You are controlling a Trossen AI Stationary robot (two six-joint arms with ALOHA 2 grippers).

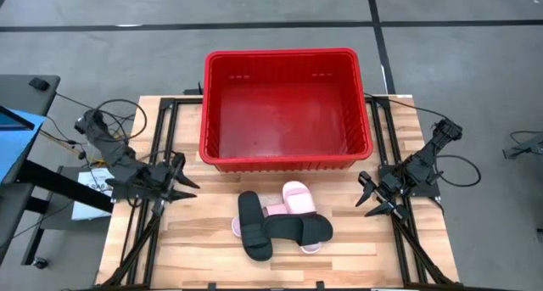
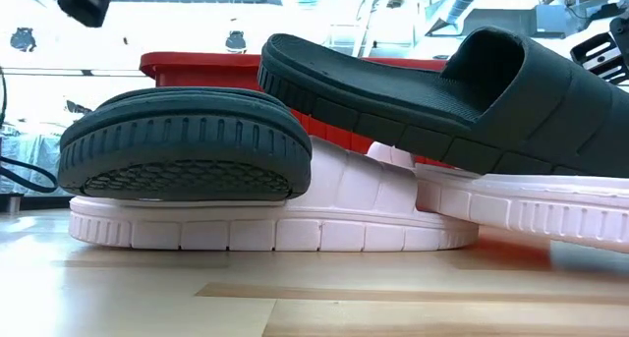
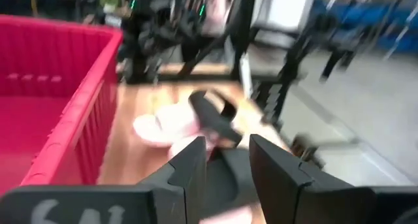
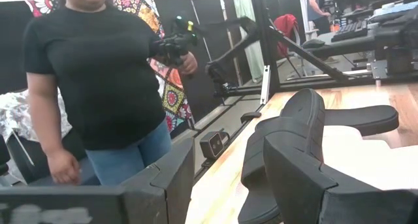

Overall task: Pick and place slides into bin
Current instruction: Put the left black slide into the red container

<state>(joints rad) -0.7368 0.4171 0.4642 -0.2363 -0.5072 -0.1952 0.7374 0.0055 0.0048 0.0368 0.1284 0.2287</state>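
Observation:
Several slides lie heaped on the wooden table near its front middle. One black slide (image 1: 253,227) lies across a pale pink one (image 2: 295,219). A second black slide (image 1: 299,232) rests tilted on another pink slide (image 1: 297,196). The red bin (image 1: 288,159) stands just behind them, with nothing in it. My left gripper (image 1: 187,189) hovers at the table's left, open, pointing toward the heap; in its wrist view (image 3: 226,140) nothing sits between the fingers. My right gripper (image 1: 366,196) waits open at the table's right (image 4: 241,126).
Black frame rails (image 1: 157,232) run along both sides of the table under the arms. A person in a black T-shirt and jeans (image 4: 98,74) stands beyond the table. Bare wood shows to the left and right of the heap.

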